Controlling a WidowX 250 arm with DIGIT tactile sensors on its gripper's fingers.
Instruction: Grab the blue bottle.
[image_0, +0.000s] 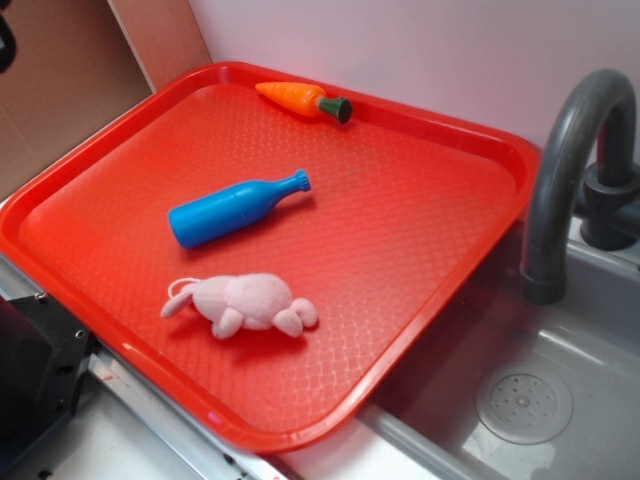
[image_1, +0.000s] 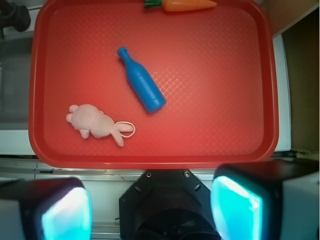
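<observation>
1. In the exterior view, the blue bottle (image_0: 238, 208) lies on its side a little left of frame centre, on a red tray (image_0: 420, 230) that fills most of the picture. Its capped neck points toward the upper right and its flat base toward the lower left. Nothing touches it.

2. In that same view, a pink plush bunny (image_0: 245, 303) lies just below the bottle, near it but apart. An orange carrot (image_0: 300, 100) rests against the tray's top rim, well apart. A grey faucet (image_0: 570, 180) and sink (image_0: 530, 400) take up the right side. My end effector is only just visible here, at the top left edge.

3. In the wrist view, the bottle sits in the upper middle of the frame, neck toward the upper left, base toward the lower right. The bunny is at lower left and the carrot at the top edge.

4. My end effector (image_1: 150, 210) shows at the bottom of this view: its two fingers are spread wide apart with nothing between them, so it is open and empty.

5. I judge the bottle to be light, rigid, smooth plastic. It would likely roll or slip if nudged sideways.

6. I would take hold across the wide cylindrical body near its middle, fingers on either side of its long axis, not on the narrow neck.
</observation>
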